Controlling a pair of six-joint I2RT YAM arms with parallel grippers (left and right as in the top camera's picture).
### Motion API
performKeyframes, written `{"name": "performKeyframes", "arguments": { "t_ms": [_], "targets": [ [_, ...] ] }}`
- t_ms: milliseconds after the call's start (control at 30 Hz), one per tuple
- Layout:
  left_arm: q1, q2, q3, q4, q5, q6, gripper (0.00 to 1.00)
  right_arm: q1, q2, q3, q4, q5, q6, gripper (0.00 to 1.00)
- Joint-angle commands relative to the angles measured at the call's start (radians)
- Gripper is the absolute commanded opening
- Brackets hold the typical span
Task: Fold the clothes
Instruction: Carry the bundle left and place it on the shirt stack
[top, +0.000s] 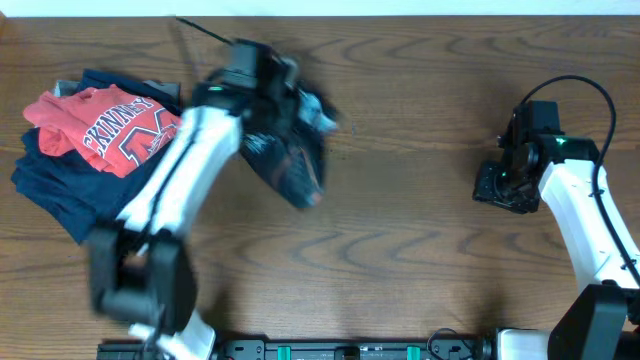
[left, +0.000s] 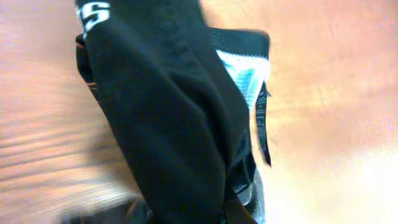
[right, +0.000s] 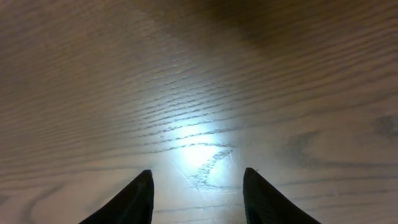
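The black garment (top: 292, 160) hangs bunched from my left gripper (top: 262, 72) above the table, left of centre, blurred by motion. In the left wrist view the black garment (left: 168, 124) fills the middle, with a pale inner lining and a label strip showing on its right side. The cloth hides the left jaws, which are closed on its lower end. My right gripper (top: 503, 188) is at the right side of the table, far from the garment. In the right wrist view its fingers (right: 198, 173) are open and empty just above bare wood.
A red shirt with white lettering (top: 105, 128) lies on navy folded garments (top: 55, 195) at the far left, close beside my left arm. The wooden table (top: 400, 250) stretches between the two arms. The arm bases sit at the front edge.
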Motion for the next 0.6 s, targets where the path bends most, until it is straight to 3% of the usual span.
{"name": "performKeyframes", "arguments": {
  "t_ms": [0, 200, 567],
  "targets": [
    [0.078, -0.152, 0.024, -0.008, -0.175, -0.053, 0.06, -0.007, -0.015, 0.010, -0.003, 0.002, -0.022, 0.45],
    [0.241, -0.331, 0.024, 0.003, -0.181, -0.070, 0.06, -0.007, -0.015, 0.010, -0.002, 0.002, -0.022, 0.45],
    [0.430, -0.317, 0.023, 0.035, -0.181, -0.070, 0.06, -0.007, -0.015, 0.010, -0.003, 0.002, -0.022, 0.45]
  ]
}}
